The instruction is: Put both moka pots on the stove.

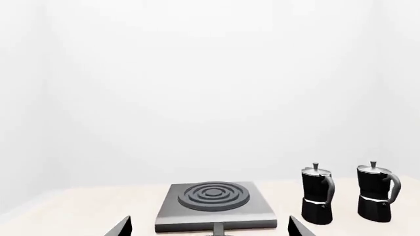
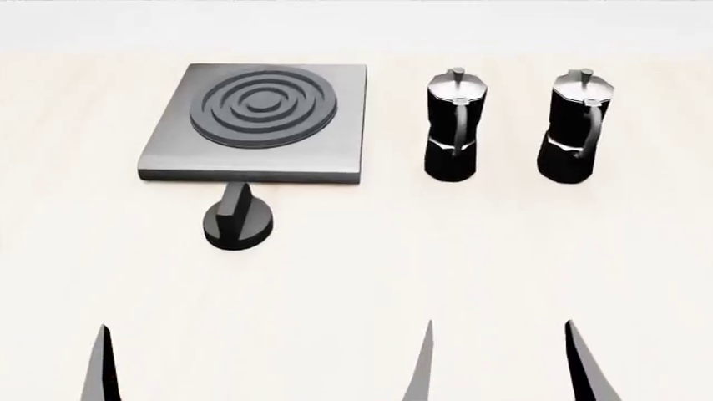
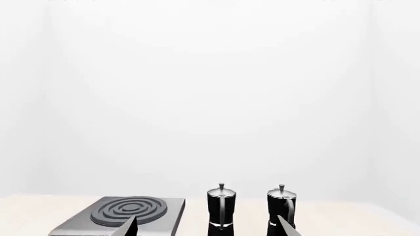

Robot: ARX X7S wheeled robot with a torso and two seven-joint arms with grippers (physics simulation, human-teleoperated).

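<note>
On the pale table (image 2: 356, 276), far left, sits the stove (image 2: 334, 159), rings bare, nothing on it. Round black knob (image 2: 237, 221) lies just in front of its near edge, touching or nearly so, can't tell. Two moka pots stand upright to the stove's right, off it: the nearer pot (image 2: 452, 125) just beside the plate, the farther pot (image 2: 573, 125) a bit further right, apart from each other. Handles face the robot. Left gripper (image 1: 208, 227) and right gripper (image 3: 206, 227) hang low near the table's front, jaws spread wide, holding nothing, well apart from the pots.
</note>
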